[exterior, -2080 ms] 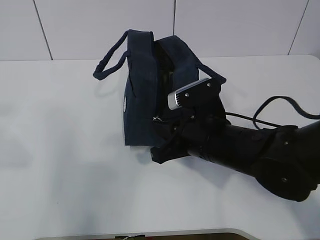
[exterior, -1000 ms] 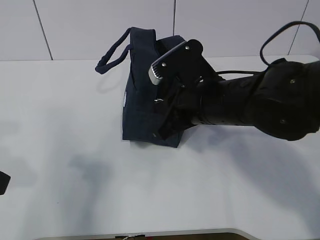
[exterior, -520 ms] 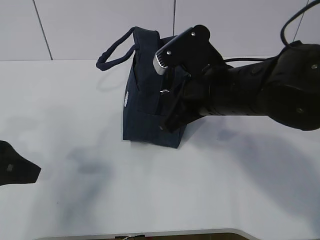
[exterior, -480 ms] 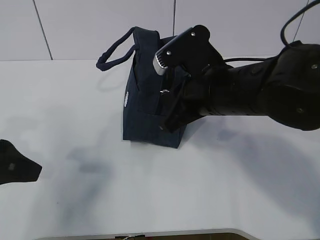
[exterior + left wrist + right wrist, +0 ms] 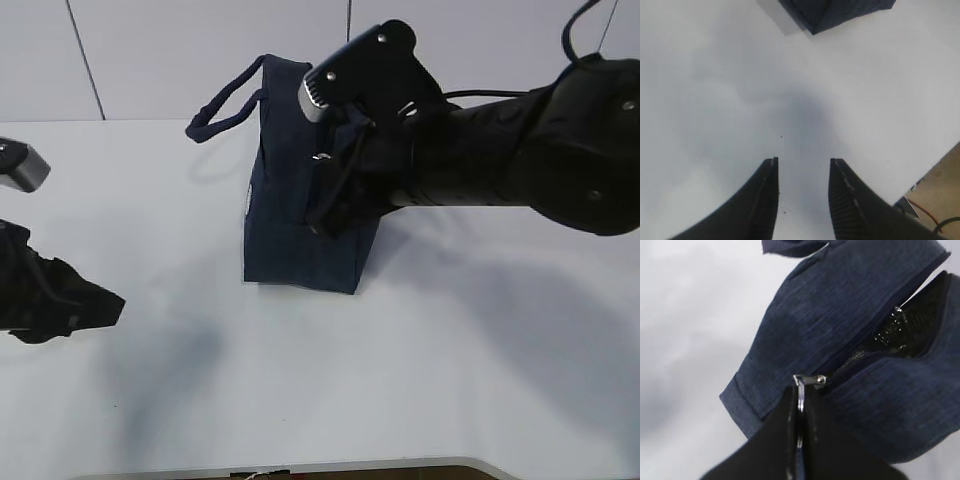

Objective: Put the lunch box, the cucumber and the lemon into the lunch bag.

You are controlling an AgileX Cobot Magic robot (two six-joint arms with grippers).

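Right gripper (image 5: 800, 405): jaws pressed together on the metal ring pull (image 5: 801, 390) of the zipper (image 5: 855, 357); ring stands between the black fingers, slider at its top end; zipper runs from the pull toward 2 o'clock in the right wrist view, parted further along, showing a dark gap with a glint of lining.

Bag (image 5: 300, 215): navy, upright on the white table (image 5: 450, 380), near centre in the exterior view; one handle (image 5: 225, 105) loops out toward 10 o'clock; right arm reaches in from 3 o'clock, covering the bag's right side.

Left gripper (image 5: 802, 200): jaws part open, nothing between them; hovers over bare table; bag corner at 12 o'clock in its view, well apart.

Lunch box, cucumber, lemon: not visible in any view.
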